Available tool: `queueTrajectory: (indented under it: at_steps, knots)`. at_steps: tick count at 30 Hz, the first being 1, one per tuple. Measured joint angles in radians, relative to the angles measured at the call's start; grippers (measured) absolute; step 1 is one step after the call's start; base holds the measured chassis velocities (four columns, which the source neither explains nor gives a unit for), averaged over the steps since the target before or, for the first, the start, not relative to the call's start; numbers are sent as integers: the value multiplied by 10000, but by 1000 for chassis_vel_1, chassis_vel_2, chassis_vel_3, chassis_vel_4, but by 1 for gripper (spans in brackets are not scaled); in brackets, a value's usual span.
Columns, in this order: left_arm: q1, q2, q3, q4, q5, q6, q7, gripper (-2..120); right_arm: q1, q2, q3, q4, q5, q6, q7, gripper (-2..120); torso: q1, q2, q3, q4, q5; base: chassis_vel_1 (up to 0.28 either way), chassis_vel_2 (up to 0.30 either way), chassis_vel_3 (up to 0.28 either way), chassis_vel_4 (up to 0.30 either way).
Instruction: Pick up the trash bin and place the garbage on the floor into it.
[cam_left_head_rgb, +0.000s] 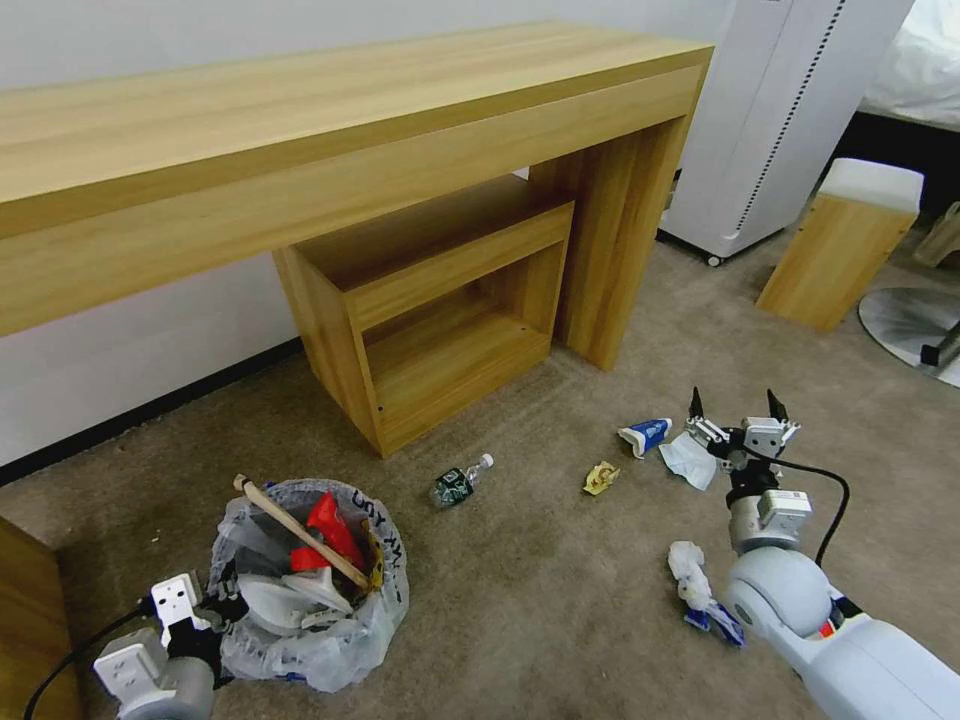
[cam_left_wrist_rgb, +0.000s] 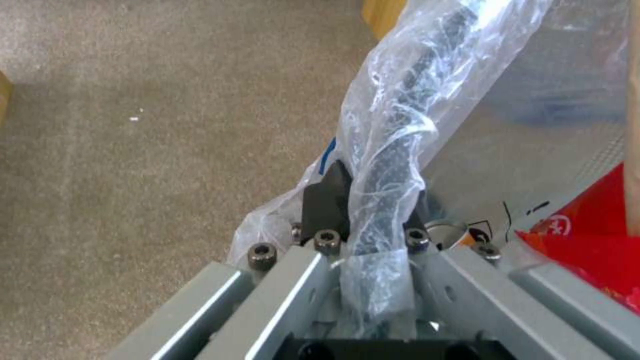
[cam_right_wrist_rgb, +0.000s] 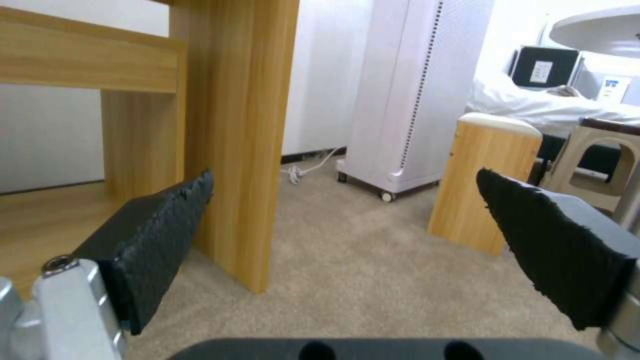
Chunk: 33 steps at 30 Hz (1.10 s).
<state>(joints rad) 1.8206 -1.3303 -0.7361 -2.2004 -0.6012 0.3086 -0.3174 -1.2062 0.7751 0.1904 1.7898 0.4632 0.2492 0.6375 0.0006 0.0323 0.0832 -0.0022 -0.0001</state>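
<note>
a: where's the bin (cam_left_head_rgb: 310, 585)?

b: on the floor (cam_left_head_rgb: 530, 610) at the robot's near left. the left gripper (cam_left_wrist_rgb: 363, 220) is at its rim, jaws pinched on the rim and the bag (cam_left_wrist_rgb: 400, 125) folded over it.

a: how will it handle?

b: light, i'd guess. the rim looks stiff enough, but the plastic film is slick and crinkly, so the pinch could slide. the rim is the place to hold, as now.

a: what's in it?

b: one stick (cam_left_head_rgb: 300, 530) poking out, a red wrapper (cam_left_head_rgb: 328, 530), and something white (cam_left_head_rgb: 290, 600), maybe a slipper; i can't count further.

a: and still on the carpet?

b: one small bottle (cam_left_head_rgb: 460, 483), one yellow scrap (cam_left_head_rgb: 600, 477), one blue-white wrapper (cam_left_head_rgb: 645, 435), one white tissue (cam_left_head_rgb: 690, 460) just beside the right gripper (cam_left_head_rgb: 735, 410), and a second tissue (cam_left_head_rgb: 688, 570) near the right arm with a blue wrapper (cam_left_head_rgb: 720, 625) touching it. six pieces.

a: right gripper?

b: low over the floor by the first tissue, jaws spread wide, holding nothing.

a: how do those pieces handle?

b: tissues and wrappers are soft and light, pinch anywhere at the bulk. the bottle is round and may roll; take it across the body.
</note>
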Motion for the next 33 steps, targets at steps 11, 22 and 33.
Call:
queueTrajectory:
  at_steps: [11, 22, 33]
  knots:
    - [41, 59, -33, -70, -39, -48, 2, 0, -94, 78, 74, -20, -185, -12, -81, 100, 0, 0, 0, 0, 1, 0, 0, 0, 0]
    - [23, 31, -52, -46, -48, -102, 7, 0, 46, 151, -117, -102, -245, 79, -215, 100, 0, 1, 0, -1, 1, -29, 32, 27, -26]
    - [-3, -51, -59, 24, -38, -130, 9, 0, 440, 313, -533, -439, -521, 423, -290, 100, 0, 0, 3, 1, 1, -112, 121, 112, -112]
